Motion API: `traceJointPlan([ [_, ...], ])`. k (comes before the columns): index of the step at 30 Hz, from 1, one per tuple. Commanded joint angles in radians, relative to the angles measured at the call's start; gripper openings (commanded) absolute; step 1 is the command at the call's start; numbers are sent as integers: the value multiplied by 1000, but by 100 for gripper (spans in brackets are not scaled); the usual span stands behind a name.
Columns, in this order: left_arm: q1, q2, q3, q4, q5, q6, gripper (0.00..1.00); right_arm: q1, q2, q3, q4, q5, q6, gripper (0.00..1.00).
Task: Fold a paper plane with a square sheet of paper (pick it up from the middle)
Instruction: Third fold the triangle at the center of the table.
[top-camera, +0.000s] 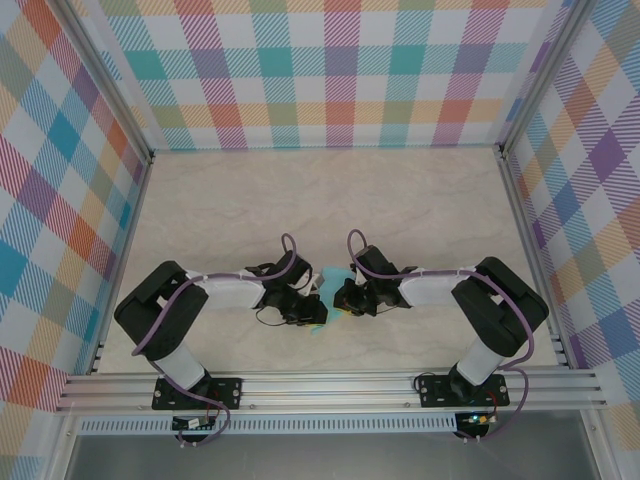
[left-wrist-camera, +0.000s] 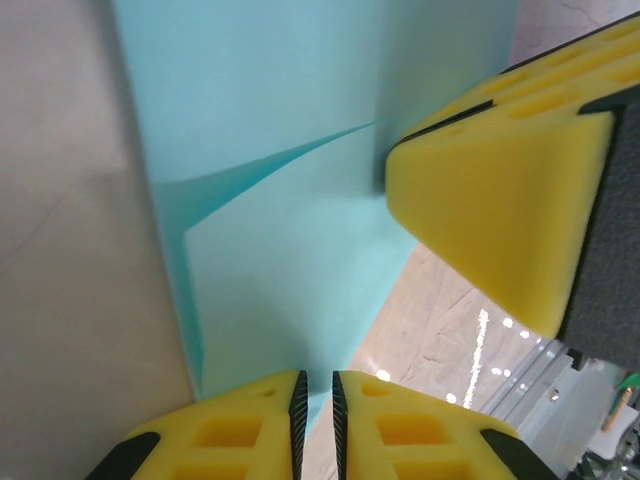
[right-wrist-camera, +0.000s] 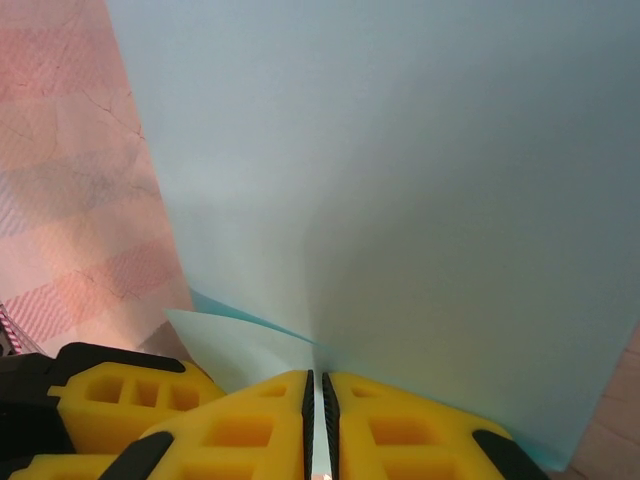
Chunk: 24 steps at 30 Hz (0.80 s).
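A thin, plain turquoise-cyan sheet of paper (top-camera: 336, 277) sat just beyond the middle of the long aluminium rail (top-camera: 330, 385) that ran along the near edge of the pale marbled counter (top-camera: 330, 200). It was caught between two black arms. The left gripper (top-camera: 316, 312) reached in from above the rail's left half and the right gripper (top-camera: 347, 298) from above its right half, and they met almost nose to nose past the rail's midpoint. In the left wrist view the left gripper's yellow foam jaws were clenched on the nearest edge of the sheet, with only a sliver of gap between them and the paper running up out of it. A sharp diagonal crease crossed the sheet there, with one layer lying over another. The right gripper's yellow jaw stood against the sheet's right-hand side in that same view. In the right wrist view the right gripper's jaws were likewise pressed together on the paper's edge. The sheet rose broad and smooth above them, and a second, paler flap peeked out low on the left beside a jaw of the left gripper. From overhead the sheet looked small and bunched, and it could not be made out whether its lower tip touched the counter. Pastel plaid walls (top-camera: 330, 70) enclosed the counter on the three sides away from the rail.
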Motion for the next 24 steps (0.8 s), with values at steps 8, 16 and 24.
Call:
traceJointPlan([
  [8,-9,-116,24,-67,8,-25,21,1,13,-19,-129,80,10,15],
  [16,-34,-49,28,-52,75,-16,23,3,11,-17,-136,86,13,15],
  [24,-37,5,18,-121,12,30,22,6,19,-17,-140,89,13,15],
])
